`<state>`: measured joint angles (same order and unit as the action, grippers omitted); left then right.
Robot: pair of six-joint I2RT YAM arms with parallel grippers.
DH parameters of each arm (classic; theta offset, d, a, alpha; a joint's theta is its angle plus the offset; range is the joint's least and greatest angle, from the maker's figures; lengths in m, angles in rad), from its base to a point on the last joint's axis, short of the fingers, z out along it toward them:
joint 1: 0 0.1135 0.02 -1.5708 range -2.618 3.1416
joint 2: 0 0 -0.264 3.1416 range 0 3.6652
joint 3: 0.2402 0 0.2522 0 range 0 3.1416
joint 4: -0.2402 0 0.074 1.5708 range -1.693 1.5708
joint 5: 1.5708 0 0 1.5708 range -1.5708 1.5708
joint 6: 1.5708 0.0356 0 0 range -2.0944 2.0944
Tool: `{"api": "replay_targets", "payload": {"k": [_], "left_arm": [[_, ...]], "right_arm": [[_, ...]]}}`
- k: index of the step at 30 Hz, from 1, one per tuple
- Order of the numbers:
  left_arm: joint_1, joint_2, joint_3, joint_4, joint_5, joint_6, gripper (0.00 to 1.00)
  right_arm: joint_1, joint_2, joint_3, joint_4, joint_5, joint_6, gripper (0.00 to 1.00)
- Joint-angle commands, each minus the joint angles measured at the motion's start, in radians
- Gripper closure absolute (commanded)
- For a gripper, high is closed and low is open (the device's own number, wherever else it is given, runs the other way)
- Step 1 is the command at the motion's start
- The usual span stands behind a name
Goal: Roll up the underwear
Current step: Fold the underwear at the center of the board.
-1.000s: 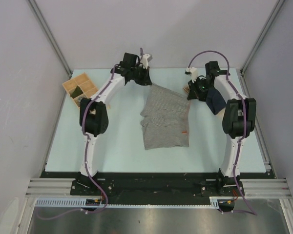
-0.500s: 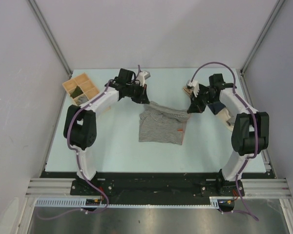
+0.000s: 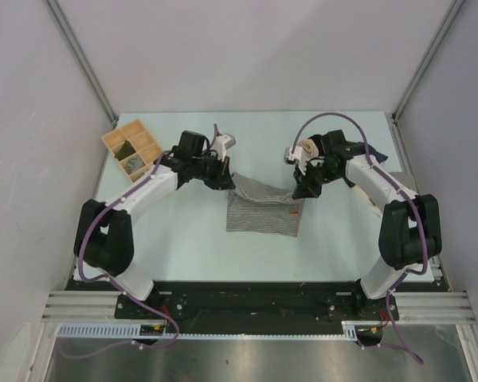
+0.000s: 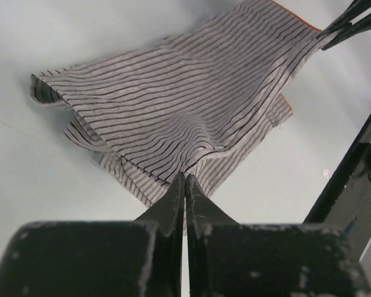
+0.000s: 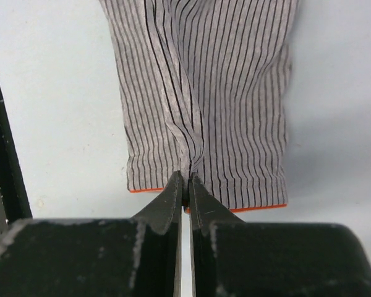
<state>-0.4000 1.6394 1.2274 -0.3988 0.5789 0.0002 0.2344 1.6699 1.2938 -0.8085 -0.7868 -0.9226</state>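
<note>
The striped underwear (image 3: 261,213) was still being doubled nearward; its far corners were clenched in the left gripper (image 3: 229,181) and right gripper (image 3: 298,192); rolling was judged not yet begun.

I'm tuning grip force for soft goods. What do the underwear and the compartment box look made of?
The underwear looks like thin knit fabric, matte grey with fine dark stripes and an orange edge; it puckers and drapes in soft folds. The box looks like pale unfinished wood, tan with thin dividers, though it is too small to be sure.
</note>
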Motion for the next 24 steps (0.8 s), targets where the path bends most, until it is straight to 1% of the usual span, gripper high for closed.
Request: {"api": "replay_targets", "payload": {"k": [1,5,8,13,18,21,22,23,24], "left_arm": [[-0.022,-0.078,-0.077,0.0,0.018,0.006,1.0],[-0.034,-0.104,-0.172,0.005,0.013,-0.031,1.0],[-0.043,-0.122,-0.207,0.009,0.01,-0.042,1.0],[-0.066,-0.102,-0.218,-0.003,-0.011,-0.043,1.0],[-0.083,-0.046,-0.212,-0.031,-0.048,-0.043,0.99],[-0.086,-0.004,-0.204,-0.047,-0.065,-0.039,0.98],[-0.089,0.003,-0.207,-0.049,-0.068,-0.042,0.93],[-0.091,0.01,-0.207,-0.055,-0.067,-0.04,0.9],[-0.095,0.02,-0.207,-0.072,-0.062,-0.037,0.88]], "right_arm": [[0.025,-0.039,-0.042,-0.006,0.037,-0.042,1.0],[0.039,-0.048,-0.08,-0.017,0.052,-0.068,1.0],[0.04,-0.058,-0.108,-0.026,0.064,-0.091,1.0],[0.052,-0.058,-0.151,-0.031,0.067,-0.105,1.0],[0.077,-0.058,-0.192,-0.011,0.093,-0.108,0.99],[0.095,-0.039,-0.212,-0.005,0.112,-0.11,0.98],[0.101,-0.032,-0.217,-0.001,0.119,-0.108,0.97],[0.105,-0.024,-0.226,0.002,0.139,-0.108,0.93],[0.111,-0.019,-0.229,0.002,0.149,-0.108,0.91]]}}
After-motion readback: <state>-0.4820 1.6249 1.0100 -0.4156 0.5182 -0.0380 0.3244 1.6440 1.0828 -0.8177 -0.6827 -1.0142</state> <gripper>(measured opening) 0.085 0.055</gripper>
